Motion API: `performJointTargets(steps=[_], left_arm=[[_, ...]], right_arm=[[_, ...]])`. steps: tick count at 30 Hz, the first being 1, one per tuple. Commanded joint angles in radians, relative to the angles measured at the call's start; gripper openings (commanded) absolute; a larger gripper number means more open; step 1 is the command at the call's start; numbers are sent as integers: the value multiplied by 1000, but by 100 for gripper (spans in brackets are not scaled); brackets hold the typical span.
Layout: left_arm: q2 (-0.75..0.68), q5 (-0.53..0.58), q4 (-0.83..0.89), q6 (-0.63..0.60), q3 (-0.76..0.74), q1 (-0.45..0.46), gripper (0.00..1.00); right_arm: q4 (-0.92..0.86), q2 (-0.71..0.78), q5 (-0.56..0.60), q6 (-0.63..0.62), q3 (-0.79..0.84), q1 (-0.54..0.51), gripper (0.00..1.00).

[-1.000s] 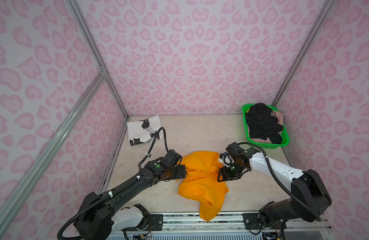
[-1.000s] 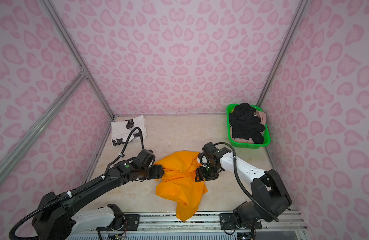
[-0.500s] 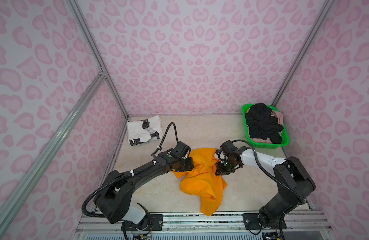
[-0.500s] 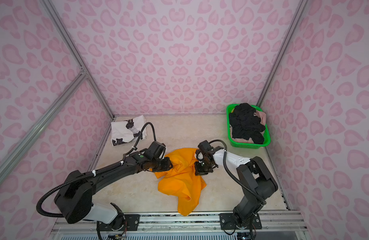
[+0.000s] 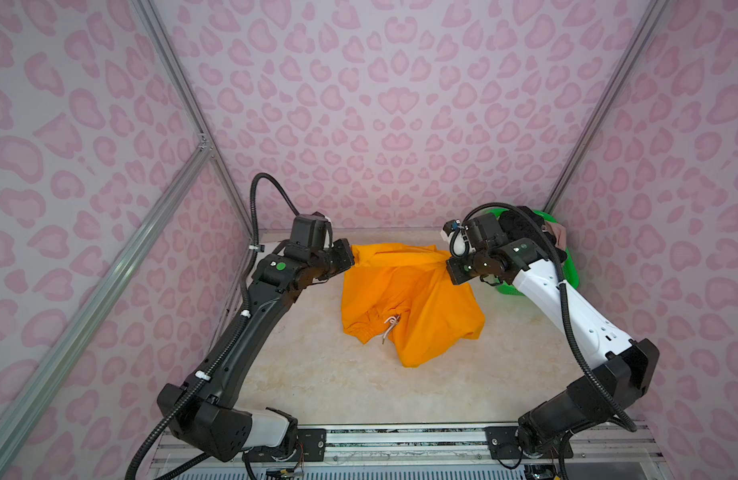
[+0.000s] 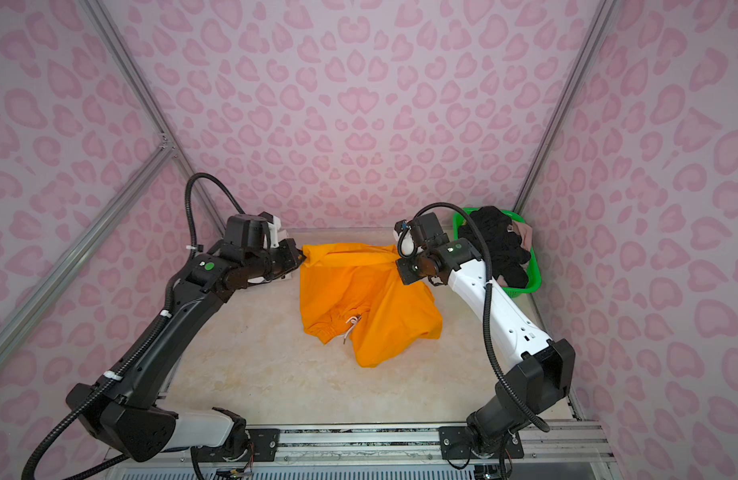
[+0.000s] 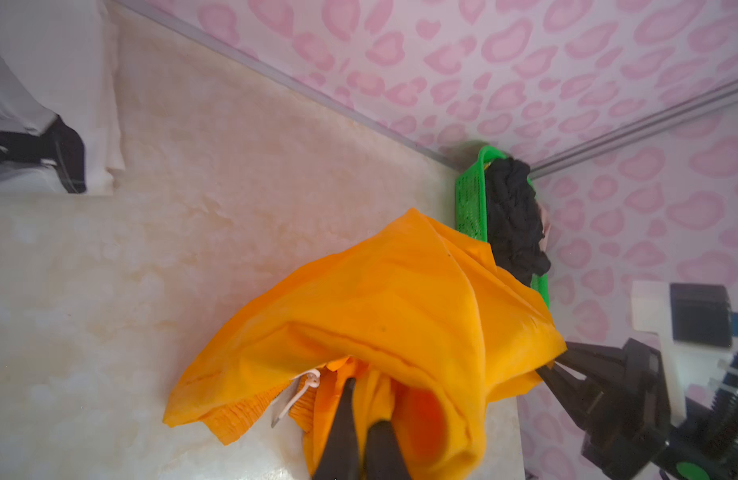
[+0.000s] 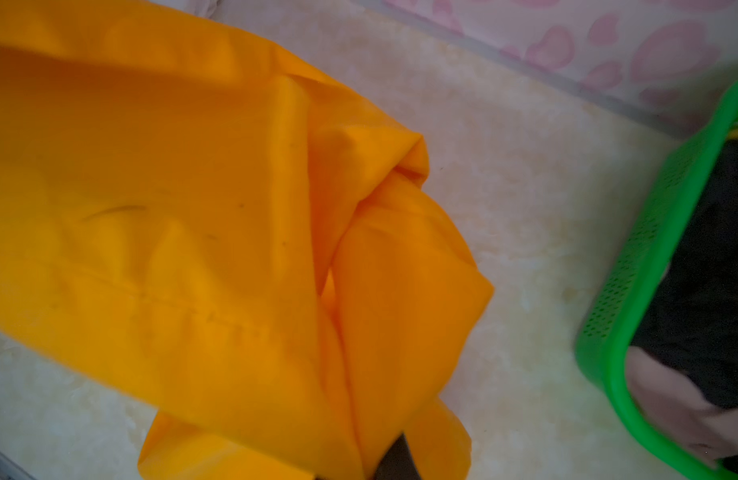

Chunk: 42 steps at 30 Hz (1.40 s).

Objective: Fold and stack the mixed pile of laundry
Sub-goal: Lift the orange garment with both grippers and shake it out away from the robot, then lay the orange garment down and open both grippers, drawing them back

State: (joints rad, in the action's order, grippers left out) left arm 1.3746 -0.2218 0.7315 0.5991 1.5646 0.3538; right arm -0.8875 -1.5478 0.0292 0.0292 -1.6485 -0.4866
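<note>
Left gripper (image 5: 350, 259) and right gripper (image 5: 450, 270) each pinch an upper corner of the orange shorts (image 5: 409, 299), which are stretched between them just beside the green basket (image 6: 535, 274). Folding looks barely begun: the black knit piece (image 6: 496, 245) and beige-pink piece (image 6: 525, 232) fill the basket, and the white T-shirt (image 7: 101, 104) lies well apart from it.

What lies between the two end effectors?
The orange shorts: one edge spans from the left end effector to the right end effector, each shut on a corner. Both top views show it.
</note>
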Motion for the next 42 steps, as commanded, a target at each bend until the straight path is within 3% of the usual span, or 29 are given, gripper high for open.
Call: performJointTargets(steps=[1, 3, 10, 14, 19, 24, 26, 30, 31, 32, 33, 34, 36, 39, 42], left_arm=[[-3, 4, 100, -45, 112, -61, 2], [19, -12, 150, -67, 201, -86, 2], [38, -19, 218, -81, 407, -110, 2], [28, -35, 223, -62, 476, -109, 2], [93, -49, 212, -66, 578, -110, 2], [316, -122, 124, -79, 663, -110, 2], [463, -187, 68, -83, 723, -107, 2], [805, -200, 89, -112, 951, -84, 3], [888, -187, 98, -119, 1014, -77, 9], [960, -165, 111, -122, 1071, -70, 25], [1004, -150, 119, -121, 1105, -66, 34], [1040, -141, 119, -121, 1118, -62, 48], [1046, -110, 133, -139, 1099, -58, 64], [950, -15, 158, -212, 967, -51, 75], [791, 90, 181, -258, 786, -54, 77]], right_arm=[[-72, 16, 188, -92, -70, 5, 0], [-76, 28, 181, -103, -120, 5, 0], [-166, 100, -54, -205, -201, -54, 0], [-234, 172, -196, -238, -182, -123, 0], [-229, 255, -245, -219, -96, -167, 0], [-95, 257, -119, -155, 42, -157, 0], [-36, 217, -95, -107, 89, -141, 0], [56, 116, -98, 6, 211, -99, 0], [68, 86, -95, 33, 238, -84, 0], [68, 54, -87, 55, 261, -71, 0], [55, 27, -67, 75, 272, -58, 0], [20, -8, -56, 86, 273, -45, 3], [-35, -60, -40, 90, 276, -29, 13], [-78, -63, -2, 81, 293, -32, 32], [-97, -16, -27, 83, 308, -32, 47]])
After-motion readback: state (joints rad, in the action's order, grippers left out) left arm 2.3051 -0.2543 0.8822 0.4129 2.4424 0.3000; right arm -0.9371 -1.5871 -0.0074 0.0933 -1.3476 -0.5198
